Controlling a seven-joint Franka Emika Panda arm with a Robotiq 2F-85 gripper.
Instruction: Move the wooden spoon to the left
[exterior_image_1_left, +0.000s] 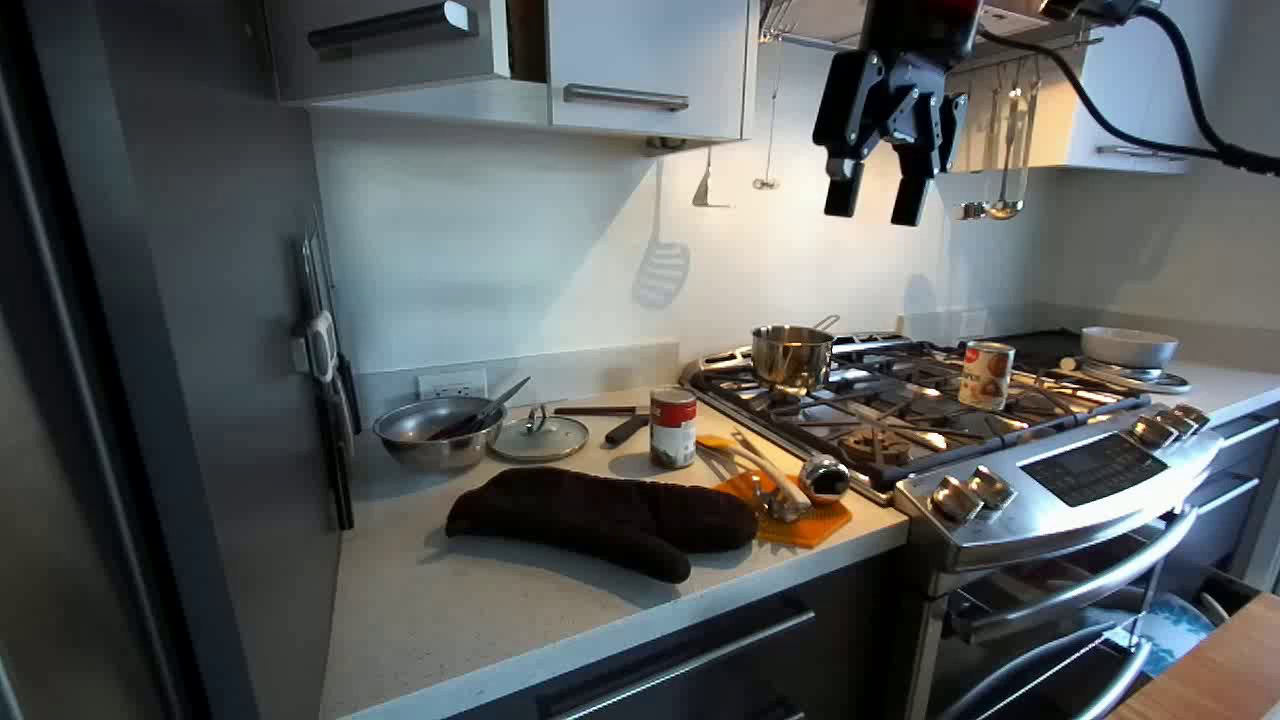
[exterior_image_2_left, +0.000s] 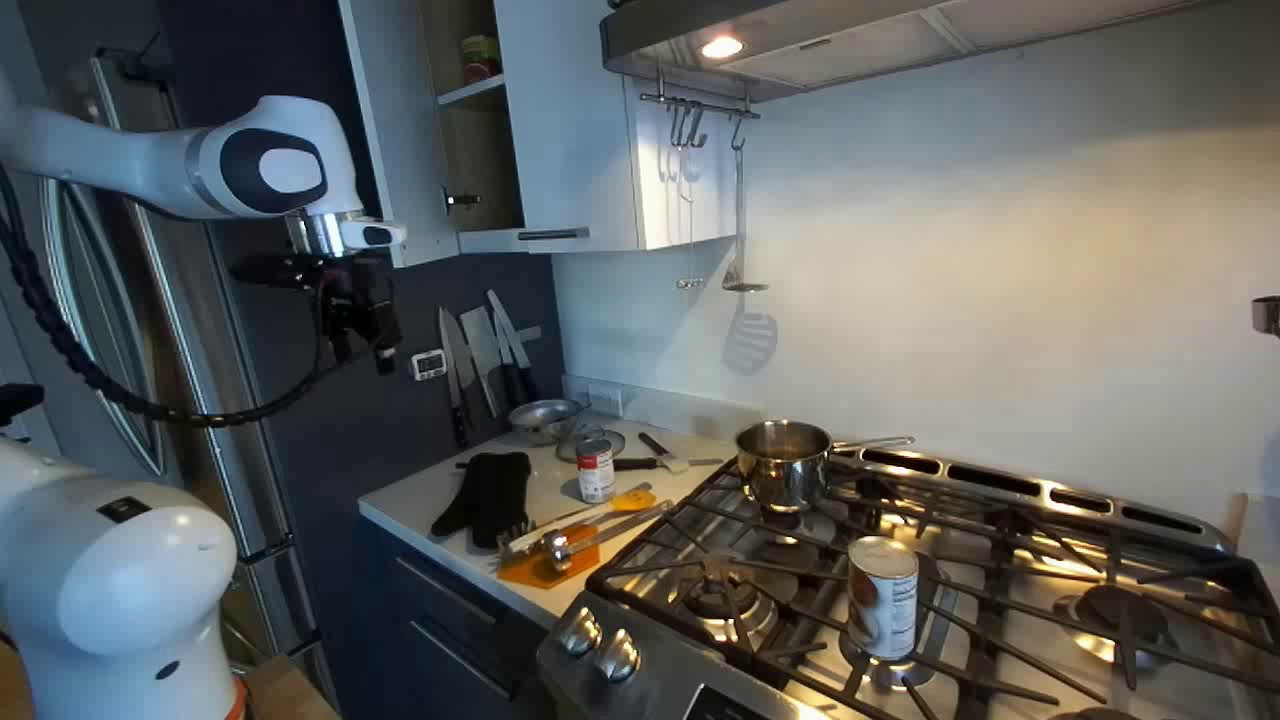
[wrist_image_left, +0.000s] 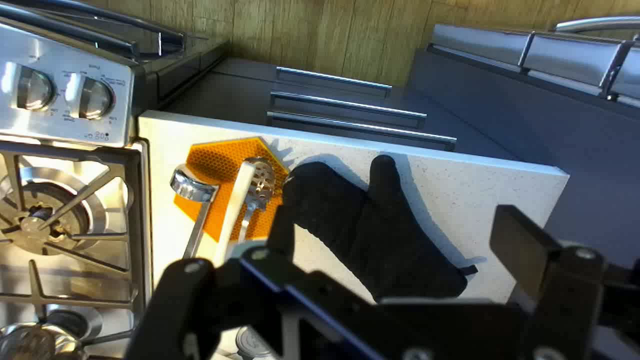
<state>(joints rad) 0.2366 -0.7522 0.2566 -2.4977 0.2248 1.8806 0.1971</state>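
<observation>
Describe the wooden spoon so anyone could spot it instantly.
Beside the stove, on the pale countertop, lies an orange mat. The wooden spoon lies partly over it. Its pale handle and amber bowl distinguish it from neighbouring metal utensils.

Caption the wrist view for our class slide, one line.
Seen past an open gripper: dark oven mitt, wooden spoon reaching over an orange mat.

Your arm (exterior_image_2_left: 265, 165) stretches almost level in an exterior view, then bends down at the wrist (exterior_image_2_left: 325, 232). Beneath it hangs your hand (exterior_image_1_left: 875, 205), its fingers (exterior_image_1_left: 843, 192) pointing down and parted; the wrist view shows them wide apart. A black cable (exterior_image_2_left: 180, 413) sags under the arm.
</observation>
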